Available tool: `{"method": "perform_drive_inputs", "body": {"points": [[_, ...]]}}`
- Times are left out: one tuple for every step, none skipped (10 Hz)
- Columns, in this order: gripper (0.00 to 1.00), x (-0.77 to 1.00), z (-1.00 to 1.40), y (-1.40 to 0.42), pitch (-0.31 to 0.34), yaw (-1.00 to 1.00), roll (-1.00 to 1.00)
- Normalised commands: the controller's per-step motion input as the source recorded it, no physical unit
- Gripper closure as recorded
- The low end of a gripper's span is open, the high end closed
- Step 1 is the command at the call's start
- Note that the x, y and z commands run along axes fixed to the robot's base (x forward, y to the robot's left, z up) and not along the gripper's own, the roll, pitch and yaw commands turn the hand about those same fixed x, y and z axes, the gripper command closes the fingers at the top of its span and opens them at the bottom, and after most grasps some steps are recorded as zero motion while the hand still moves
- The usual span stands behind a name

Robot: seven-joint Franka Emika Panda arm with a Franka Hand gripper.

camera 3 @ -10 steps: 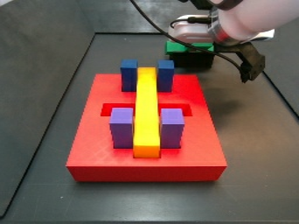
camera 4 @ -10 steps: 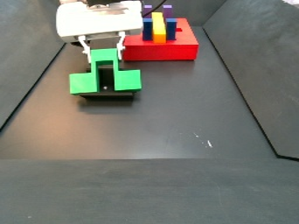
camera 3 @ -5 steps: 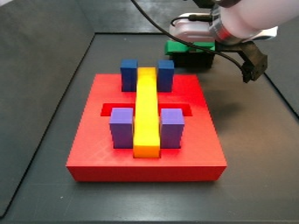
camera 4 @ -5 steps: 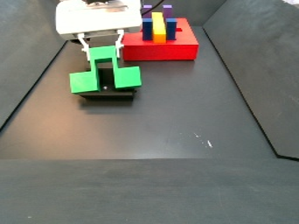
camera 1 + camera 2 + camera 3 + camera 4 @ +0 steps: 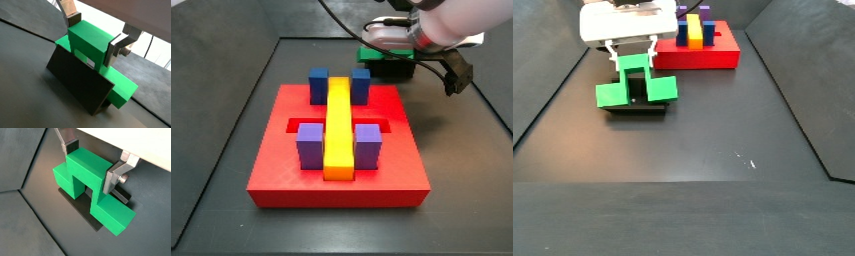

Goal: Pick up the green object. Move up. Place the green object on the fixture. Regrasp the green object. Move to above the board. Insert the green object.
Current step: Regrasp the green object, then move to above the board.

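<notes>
**Green object sitting on fixture, fingers bracketing its raised stem**

Wrist views first: the gripper [image 5: 95, 159] is sitting over the green object [image 5: 85, 178], one silver finger [image 5: 120, 172] lying against one side of the raised middle stem and the other finger [image 5: 69, 18] sitting at the opposite side; whether the pads are actually pressing the stem or just beside it, cannot tell, so the grip state is unclear; the green object is resting on the black fixture [image 5: 77, 80], its wide stepped base hanging past the fixture's edge in both wrist views; the fixture's dark wall is standing up against the green block's flat face.

Side view from the open floor end: the green object [image 5: 636, 90] and fixture [image 5: 636, 108] are sitting on the dark floor, near the camera side of the board [image 5: 698, 53] but apart from it; the white gripper body [image 5: 631, 42] is hanging directly above the green stem, fingers reaching down either side.

Opposite side view: the red board [image 5: 338, 150] is lying nearest, carrying the yellow bar [image 5: 338, 125] lengthwise in the recess, two purple blocks [image 5: 310, 146] flanking its near end, two blue blocks [image 5: 319, 84] flanking its far end; beyond the board, the green object [image 5: 382, 53] is showing partly under the gripper [image 5: 392, 40].
</notes>
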Motion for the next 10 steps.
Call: {"method": "perform_drive_inputs", "body": {"points": [[1.00, 0.00, 0.00, 0.00, 0.000, 0.00, 0.00], [1.00, 0.00, 1.40, 0.00, 0.000, 0.00, 0.00], [1.00, -0.02, 1.40, -0.02, -0.009, 0.00, 0.00], [1.00, -0.04, 1.40, -0.02, -0.038, 0.00, -0.03], [1.00, -0.05, 1.40, 0.00, -0.050, 0.00, -0.01], [1.00, -0.04, 1.40, -0.01, -0.014, -0.01, -0.01], [1.00, -0.05, 1.40, -0.02, 0.003, -0.02, 0.00], [1.00, -0.03, 1.40, -0.02, 0.018, -0.02, -0.01], [1.00, -0.01, 0.70, -0.02, 0.040, -0.02, -0.01], [1.00, 0.01, 0.41, -0.01, 0.053, -0.01, -0.01]]}}
